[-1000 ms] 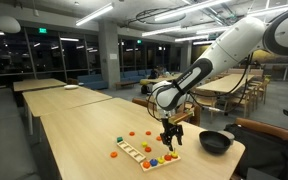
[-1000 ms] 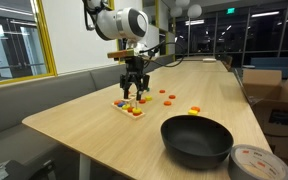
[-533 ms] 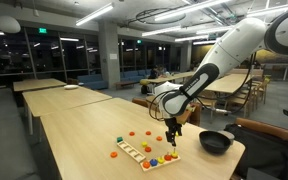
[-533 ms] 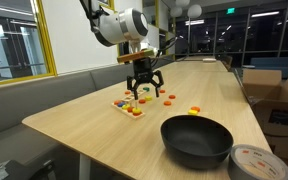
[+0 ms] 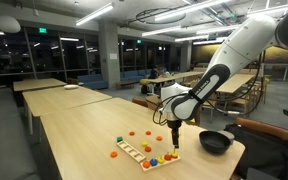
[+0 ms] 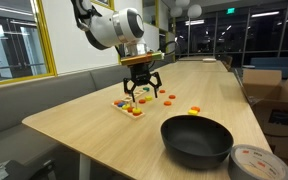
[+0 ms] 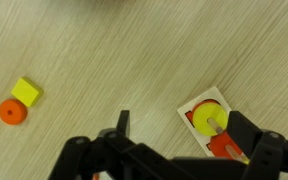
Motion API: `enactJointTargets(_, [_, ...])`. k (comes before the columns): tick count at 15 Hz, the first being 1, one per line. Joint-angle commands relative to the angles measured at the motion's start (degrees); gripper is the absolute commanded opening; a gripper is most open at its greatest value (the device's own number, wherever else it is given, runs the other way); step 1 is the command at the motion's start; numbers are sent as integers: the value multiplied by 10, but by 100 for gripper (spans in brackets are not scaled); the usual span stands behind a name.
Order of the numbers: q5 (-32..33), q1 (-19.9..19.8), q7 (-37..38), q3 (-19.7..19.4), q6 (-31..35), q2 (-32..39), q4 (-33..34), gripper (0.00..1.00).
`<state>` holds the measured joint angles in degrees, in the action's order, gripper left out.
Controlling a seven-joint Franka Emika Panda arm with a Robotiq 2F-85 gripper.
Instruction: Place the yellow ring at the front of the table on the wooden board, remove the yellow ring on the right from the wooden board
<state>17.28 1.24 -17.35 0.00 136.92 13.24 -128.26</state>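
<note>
Hovering over the wooden board [image 6: 127,106] with the end effector [image 7: 182,135] spread wide and empty. Finding the yellow ring [image 7: 206,118] pegged at the board's end, lying flat within the open span, almost straight below.

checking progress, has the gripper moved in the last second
Yes: the gripper has shifted sideways over the wooden board.

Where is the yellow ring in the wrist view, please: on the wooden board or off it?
On it: the yellow ring lies on the wooden board, around a peg.
</note>
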Motion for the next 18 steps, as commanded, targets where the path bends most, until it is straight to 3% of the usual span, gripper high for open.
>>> enactJointTargets(1, [-47, -31, -140, 22, 36, -61, -61, 100])
enactJointTargets(4, [-99, -38, -241, 32, 35, -81, -83, 100])
enactJointTargets(8, [-143, -28, -322, 38, 33, -84, -91, 100])
enactJointTargets(18, [-142, -14, -319, 44, 68, -54, -76, 100])
